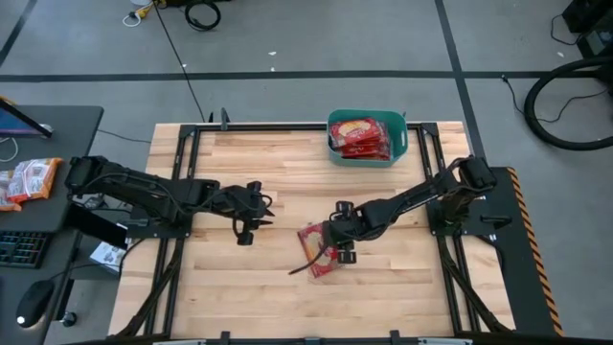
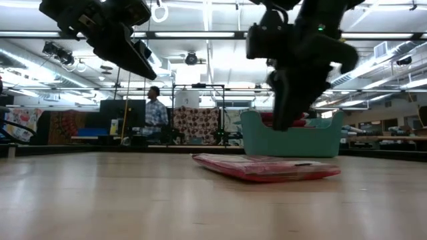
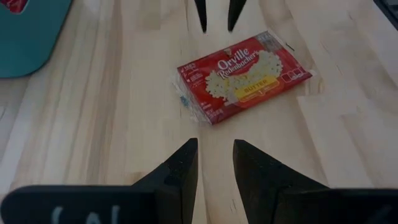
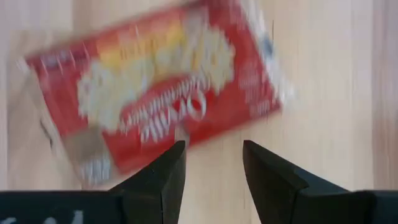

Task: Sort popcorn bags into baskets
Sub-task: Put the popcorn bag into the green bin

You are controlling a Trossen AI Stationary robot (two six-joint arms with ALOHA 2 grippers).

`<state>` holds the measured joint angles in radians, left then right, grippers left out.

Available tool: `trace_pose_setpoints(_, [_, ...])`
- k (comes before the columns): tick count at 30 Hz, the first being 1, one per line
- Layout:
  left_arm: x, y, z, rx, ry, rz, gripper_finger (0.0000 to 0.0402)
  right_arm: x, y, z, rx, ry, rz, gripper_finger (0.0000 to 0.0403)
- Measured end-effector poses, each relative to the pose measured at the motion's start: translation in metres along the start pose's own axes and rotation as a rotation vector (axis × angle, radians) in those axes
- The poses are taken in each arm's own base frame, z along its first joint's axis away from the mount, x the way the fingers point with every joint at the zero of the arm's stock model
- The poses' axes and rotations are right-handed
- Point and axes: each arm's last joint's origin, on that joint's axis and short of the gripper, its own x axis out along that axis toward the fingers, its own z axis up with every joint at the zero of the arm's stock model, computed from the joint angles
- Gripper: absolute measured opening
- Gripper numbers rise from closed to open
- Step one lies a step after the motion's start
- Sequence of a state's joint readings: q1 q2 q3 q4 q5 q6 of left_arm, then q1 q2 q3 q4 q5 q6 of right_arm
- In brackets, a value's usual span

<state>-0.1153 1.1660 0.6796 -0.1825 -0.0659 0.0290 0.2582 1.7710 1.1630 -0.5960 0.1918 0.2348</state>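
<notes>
One red popcorn bag (image 1: 318, 247) lies flat on the wooden table, face up, near the middle; it also shows in the low view (image 2: 267, 167) and both wrist views (image 3: 242, 74) (image 4: 161, 93). My right gripper (image 1: 342, 240) (image 4: 213, 149) hovers open just above the bag's right part (image 2: 290, 123), not touching it. My left gripper (image 1: 251, 218) (image 3: 216, 149) hangs above the table to the bag's left, fingers a little apart, holding nothing. The teal basket (image 1: 397, 144) stands at the far edge and holds several red bags (image 1: 362, 137).
A side table off the left edge carries orange-and-white packets (image 1: 24, 180), a keyboard and a mouse. Bare wood lies between the bag and the basket (image 3: 25, 37). A person (image 2: 155, 113) stands in the room far behind the table.
</notes>
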Motion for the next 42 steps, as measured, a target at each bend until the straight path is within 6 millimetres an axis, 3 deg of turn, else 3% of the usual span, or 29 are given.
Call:
trace_pose_setpoints(10, [0.0,0.001,0.002,0.023,-0.025,0.016,0.0107,-0.011,0.01,-0.025,0.069,0.227,-0.07,0.0161])
trace_pose_setpoints(16, [0.006,-0.003,0.002,0.008,-0.023,0.01,0.0107,-0.032,0.006,-0.03,0.075,0.163,-0.116,0.0141])
trace_pose_setpoints(23, [0.025,-0.014,0.0,0.046,-0.017,-0.02,0.0107,-0.056,-0.009,-0.052,0.167,0.053,-0.173,0.0128])
trace_pose_setpoints(30, [0.041,-0.017,0.001,0.07,-0.041,-0.022,0.0107,-0.058,-0.013,-0.066,0.239,-0.046,-0.126,0.0128])
trace_pose_setpoints(42, [0.061,-0.021,0.003,0.066,-0.065,-0.026,0.0107,-0.056,-0.015,-0.073,0.262,-0.028,-0.131,0.0126])
